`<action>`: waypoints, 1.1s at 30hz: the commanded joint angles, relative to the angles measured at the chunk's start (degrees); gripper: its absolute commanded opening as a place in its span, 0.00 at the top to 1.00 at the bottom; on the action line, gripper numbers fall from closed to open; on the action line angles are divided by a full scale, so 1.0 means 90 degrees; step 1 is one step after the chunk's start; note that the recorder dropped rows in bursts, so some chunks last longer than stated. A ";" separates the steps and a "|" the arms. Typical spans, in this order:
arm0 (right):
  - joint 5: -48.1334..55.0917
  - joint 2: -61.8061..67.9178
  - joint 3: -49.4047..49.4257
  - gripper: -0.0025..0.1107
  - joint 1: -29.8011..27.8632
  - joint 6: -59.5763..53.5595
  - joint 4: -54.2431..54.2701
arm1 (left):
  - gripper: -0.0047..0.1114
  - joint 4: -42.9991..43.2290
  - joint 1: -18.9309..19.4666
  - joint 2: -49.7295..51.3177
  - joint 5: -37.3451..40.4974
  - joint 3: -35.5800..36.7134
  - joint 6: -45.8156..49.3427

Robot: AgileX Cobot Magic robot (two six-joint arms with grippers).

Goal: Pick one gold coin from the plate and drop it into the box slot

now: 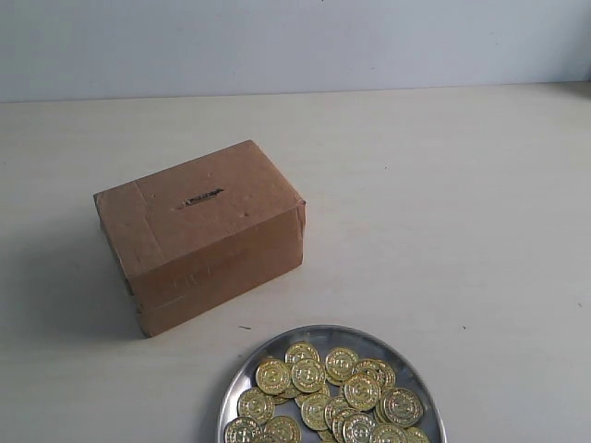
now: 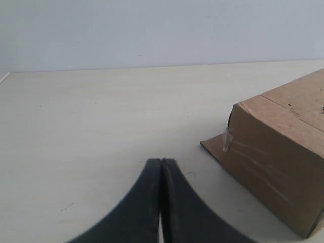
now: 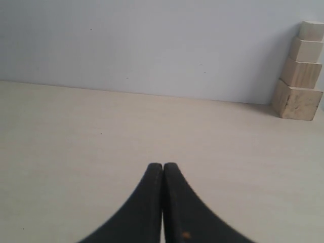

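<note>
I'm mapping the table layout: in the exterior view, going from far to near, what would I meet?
The slot in the top of the box → the box's front side → a strip of bare table → the plate of gold coins.

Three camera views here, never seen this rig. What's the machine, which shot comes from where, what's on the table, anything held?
It is a two-armed robot with a pincer gripper on each arm. The wide shot comes from a camera off the arms; neither arm shows in it. It shows a brown cardboard box with a thin slot cut in its top, and, nearer the camera, a round silver plate piled with gold coins. The plate is cut off by the frame edge.

The other two shots come from cameras on the wrists, looking out past black fingers. The left gripper is closed and empty, with a corner of the box beside it. The right gripper is also closed and empty, facing bare table and a stack of wooden blocks by the wall.

Nothing is held.
</note>
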 commanded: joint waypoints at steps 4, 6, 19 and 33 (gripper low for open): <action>0.0167 -0.0033 0.0028 0.98 -0.0048 -0.0030 0.0018 | 0.96 -0.0081 0.0000 -0.0027 -0.0027 0.0021 -0.0053; 0.0213 -0.0033 0.0028 0.98 -0.0048 -0.0030 0.0018 | 0.96 -0.0081 0.0000 -0.0027 -0.0027 0.0021 -0.0053; 0.0173 -0.0033 0.0028 0.98 -0.0048 -0.0030 0.0039 | 0.96 -0.0081 0.0000 -0.0027 -0.0027 0.0021 -0.0053; 0.0173 -0.0033 0.0028 0.98 -0.0048 -0.0030 0.0050 | 0.96 -0.0077 0.0000 -0.0027 -0.0014 0.0021 -0.0010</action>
